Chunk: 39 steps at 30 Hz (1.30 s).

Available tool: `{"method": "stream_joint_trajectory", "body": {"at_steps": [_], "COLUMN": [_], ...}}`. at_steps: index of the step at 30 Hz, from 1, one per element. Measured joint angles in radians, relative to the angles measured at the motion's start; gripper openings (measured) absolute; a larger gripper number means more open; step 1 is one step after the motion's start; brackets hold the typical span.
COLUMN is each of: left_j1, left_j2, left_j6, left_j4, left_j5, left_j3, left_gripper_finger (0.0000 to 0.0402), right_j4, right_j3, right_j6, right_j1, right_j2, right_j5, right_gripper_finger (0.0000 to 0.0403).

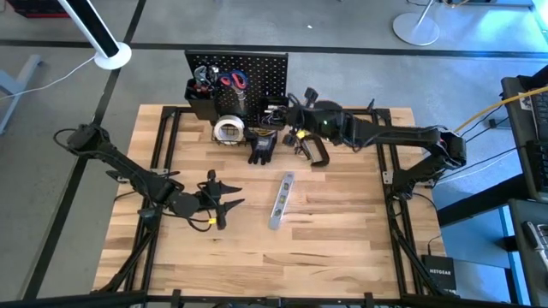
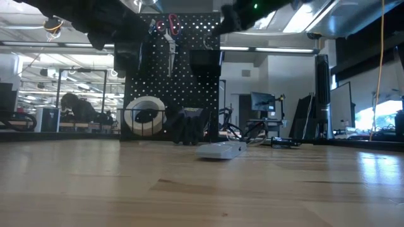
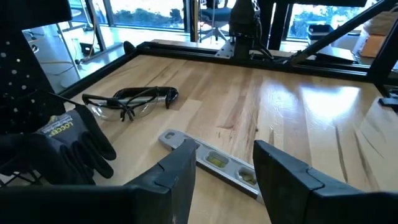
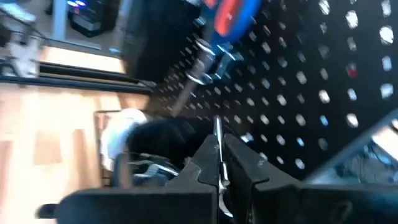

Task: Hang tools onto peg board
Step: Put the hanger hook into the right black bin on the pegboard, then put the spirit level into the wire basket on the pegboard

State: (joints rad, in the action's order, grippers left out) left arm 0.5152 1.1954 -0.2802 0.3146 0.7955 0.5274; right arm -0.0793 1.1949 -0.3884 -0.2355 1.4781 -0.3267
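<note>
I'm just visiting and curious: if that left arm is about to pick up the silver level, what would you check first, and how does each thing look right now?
1. Left pincer open, fingers still high and short of the level: ok.
2. Level flat on the table, nothing on it: ok.
3. Gloves and safety glasses apart from the level: ok.
4. Right pincer away at the peg board, shut: ok.
5. Free hook for the level: cannot tell.
</note>
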Motion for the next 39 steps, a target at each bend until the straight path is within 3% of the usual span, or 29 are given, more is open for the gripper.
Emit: {"method": "stream_joint_trajectory", "body": {"at_steps": [13,21,26,32,39], "left_j1": [-0.015,-0.014,-0.014,-0.014,-0.014], "left_j2": [0.000,0.000,0.000,0.000,0.000], "left_j6": [0.007,0.001,0.005,0.003,-0.012], "left_j4": [0.001,0.003,0.002,0.002,0.028], "left_j5": [0.019,0.020,0.020,0.020,0.013], "left_j3": [0.000,0.000,0.000,0.000,0.000], "left_gripper_finger": [0.0149,0.0149,0.0149,0.0149,0.0149], "right_j4": [-0.028,-0.023,-0.001,0.191,0.562], "right_j3": [-0.001,-0.001,-0.001,-0.001,-0.007], "right_j6": [0.207,0.235,0.219,0.181,0.237], "right_j1": [-0.093,-0.091,-0.070,0.040,0.228], "right_j2": [0.075,0.091,0.009,-0.152,-0.240], "right_j5": [0.118,0.129,0.134,0.144,0.299], "right_gripper_finger": [0.0031,0.0126,0.0186,0.0216,0.0218]}}
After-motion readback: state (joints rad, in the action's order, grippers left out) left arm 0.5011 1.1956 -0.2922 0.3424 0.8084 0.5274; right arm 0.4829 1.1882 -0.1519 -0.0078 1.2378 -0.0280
